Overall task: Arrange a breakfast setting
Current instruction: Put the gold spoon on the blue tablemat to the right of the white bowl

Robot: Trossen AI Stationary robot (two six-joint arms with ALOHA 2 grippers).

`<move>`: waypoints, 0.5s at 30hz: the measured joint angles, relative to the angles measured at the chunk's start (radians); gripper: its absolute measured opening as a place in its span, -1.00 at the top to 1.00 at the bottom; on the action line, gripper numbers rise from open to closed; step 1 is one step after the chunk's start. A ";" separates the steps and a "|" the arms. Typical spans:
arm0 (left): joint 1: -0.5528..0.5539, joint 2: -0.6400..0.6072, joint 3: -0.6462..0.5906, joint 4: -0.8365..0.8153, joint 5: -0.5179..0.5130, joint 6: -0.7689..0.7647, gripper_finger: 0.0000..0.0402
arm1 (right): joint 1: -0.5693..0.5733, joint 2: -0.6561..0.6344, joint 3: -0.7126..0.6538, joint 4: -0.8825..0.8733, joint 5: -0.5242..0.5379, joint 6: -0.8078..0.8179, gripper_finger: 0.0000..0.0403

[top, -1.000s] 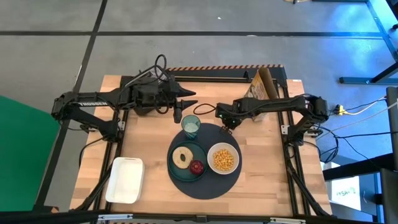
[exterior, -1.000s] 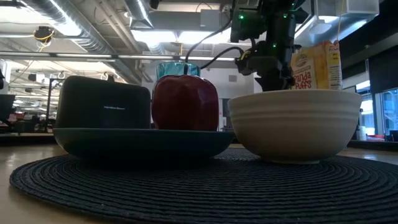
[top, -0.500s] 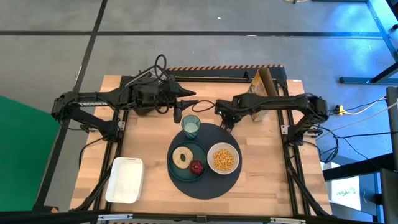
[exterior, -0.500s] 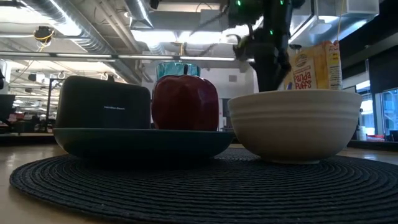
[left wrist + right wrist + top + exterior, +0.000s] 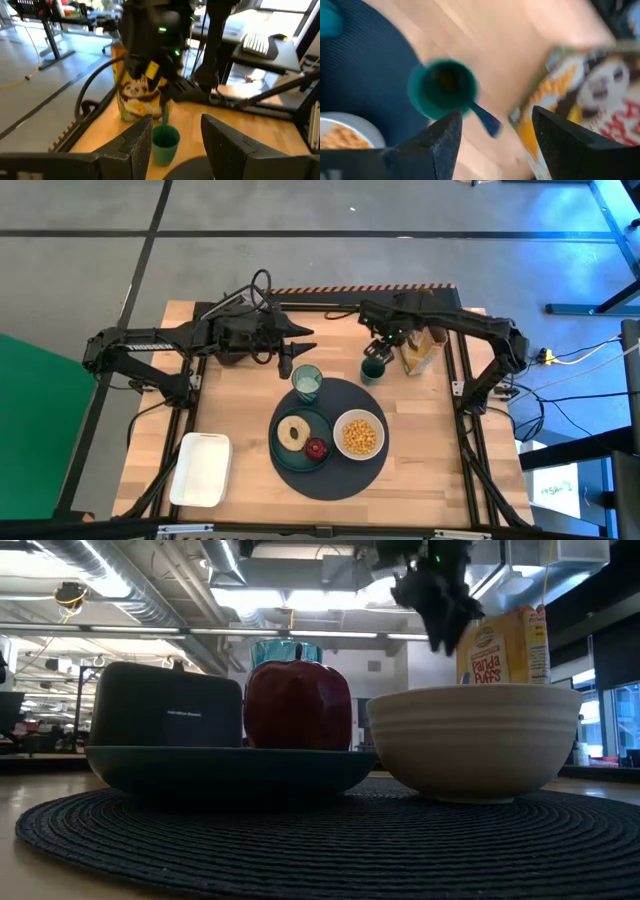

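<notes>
Right end effector [image 5: 380,343], released, hangs above the cup [image 5: 372,368] beside the mat [image 5: 330,477], near the box [image 5: 420,352]; left end effector [image 5: 296,347] waits released at the desk's [image 5: 240,410] far edge.

Both arms are dark, nearly black, built of slim jointed links; the left arm [image 5: 140,352] carries white "TROSSEN" lettering along its long link, and black cables loop up from its wrist housing. The right arm [image 5: 470,330] shows the same dark finish, with small green indicator lights on its wrist section in the left wrist view. The right gripper's fingers [image 5: 445,145] are broad, matte black, flat-faced wedges with squared edges.
</notes>
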 joint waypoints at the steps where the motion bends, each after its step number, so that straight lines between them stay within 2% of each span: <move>1: 0.000 0.000 0.000 -0.014 0.000 -0.001 0.19 | -0.018 0.000 -0.016 -0.015 -0.014 0.000 -0.13; 6: 0.000 0.000 0.000 -0.078 0.000 -0.002 0.19 | -0.062 -0.002 -0.076 -0.008 -0.064 0.000 -0.11; 12: 0.000 0.000 0.000 -0.111 -0.001 -0.002 0.19 | -0.062 -0.006 -0.135 0.010 -0.142 -0.012 -0.09; 15: 0.000 0.000 0.000 -0.110 -0.001 -0.002 0.19 | -0.061 -0.006 -0.168 0.030 -0.148 -0.015 -0.09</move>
